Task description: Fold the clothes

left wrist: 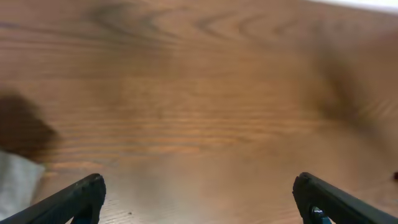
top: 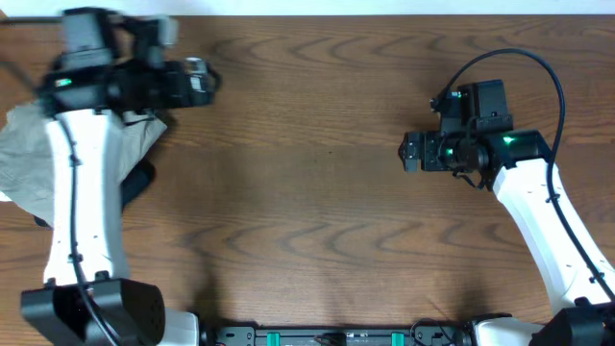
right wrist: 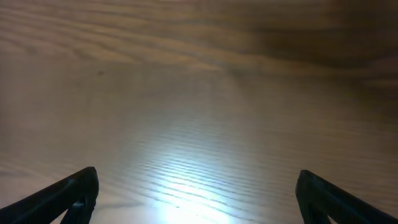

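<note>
Shorts (top: 24,159) lie flat at the left edge of the desk (top: 307,221), partly under the left arm (top: 82,202). Black garment (top: 141,179) pokes out just beside them, on the side toward the middle. Right claw (top: 408,152) hovers over bare wood right of center, fingers spread wide, holding nothing. Farther back, left claw (top: 202,82) sits near the far left corner, also wide open and empty.
</note>
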Action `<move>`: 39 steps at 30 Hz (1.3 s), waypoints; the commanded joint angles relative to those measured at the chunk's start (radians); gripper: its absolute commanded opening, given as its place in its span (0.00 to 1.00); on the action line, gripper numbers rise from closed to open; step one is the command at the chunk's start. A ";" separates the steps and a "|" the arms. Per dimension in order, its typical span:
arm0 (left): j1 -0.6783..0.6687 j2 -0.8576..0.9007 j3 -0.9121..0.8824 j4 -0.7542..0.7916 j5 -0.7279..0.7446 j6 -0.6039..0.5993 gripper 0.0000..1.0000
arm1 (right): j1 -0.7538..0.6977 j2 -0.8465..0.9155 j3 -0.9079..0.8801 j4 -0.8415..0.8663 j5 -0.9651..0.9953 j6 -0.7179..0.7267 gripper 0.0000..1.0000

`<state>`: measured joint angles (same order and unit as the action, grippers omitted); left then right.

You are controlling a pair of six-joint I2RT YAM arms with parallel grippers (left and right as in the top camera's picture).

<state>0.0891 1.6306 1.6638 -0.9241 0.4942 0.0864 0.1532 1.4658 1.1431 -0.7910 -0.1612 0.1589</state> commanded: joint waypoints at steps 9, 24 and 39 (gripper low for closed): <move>-0.155 -0.018 -0.009 -0.250 -0.252 0.014 0.98 | -0.007 -0.039 -0.004 -0.159 0.142 0.145 0.96; -0.241 -0.766 -0.698 0.085 -0.402 -0.091 0.98 | 0.146 -0.753 -0.331 -0.053 0.363 0.440 0.99; -0.241 -1.116 -0.863 0.015 -0.402 -0.091 0.98 | 0.146 -0.916 -0.381 -0.292 0.360 0.439 0.99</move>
<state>-0.1482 0.5156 0.8043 -0.8951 0.1040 0.0002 0.2893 0.5514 0.7662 -1.0706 0.1780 0.5812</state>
